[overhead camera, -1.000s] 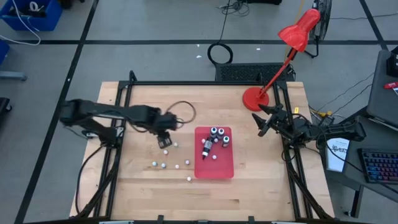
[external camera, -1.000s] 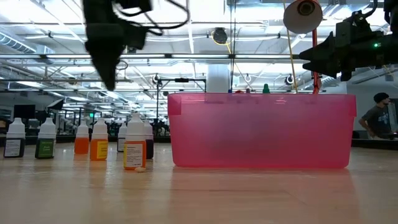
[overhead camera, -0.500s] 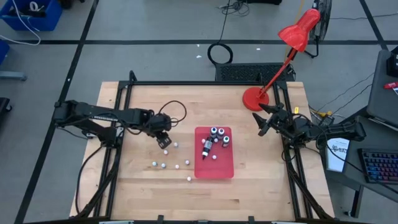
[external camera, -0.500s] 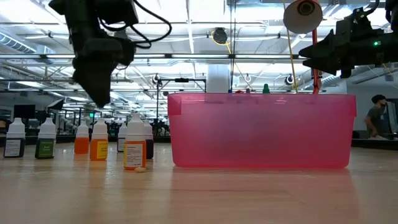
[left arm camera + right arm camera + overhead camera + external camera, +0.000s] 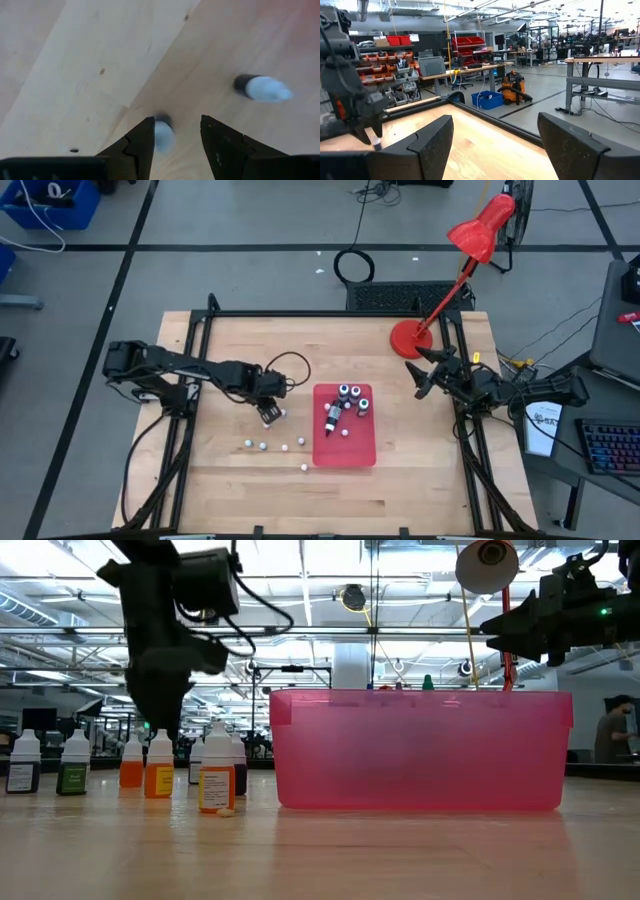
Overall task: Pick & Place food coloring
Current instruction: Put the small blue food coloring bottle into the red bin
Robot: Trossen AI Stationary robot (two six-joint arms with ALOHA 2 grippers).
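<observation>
Left gripper (image 5: 176, 135): jaws parted, empty, poised straddling one food coloring bottle (image 5: 163, 134) on the table (image 5: 420, 440) left of the red tray (image 5: 345, 450); about seven bottles lay in the tray, several outside; right gripper (image 5: 420, 376) open, idle at the table's right edge.

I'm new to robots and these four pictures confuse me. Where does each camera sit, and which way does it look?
High view: overhead, looking straight down; both arms, red tray.
Low view: table height, looking level; tray, left arm above bottles.
Left wrist view: looking down past open left hand at a bottle.
Right wrist view: looking across the table past open right hand.
Shared: right wrist and high views both show the left arm.
</observation>
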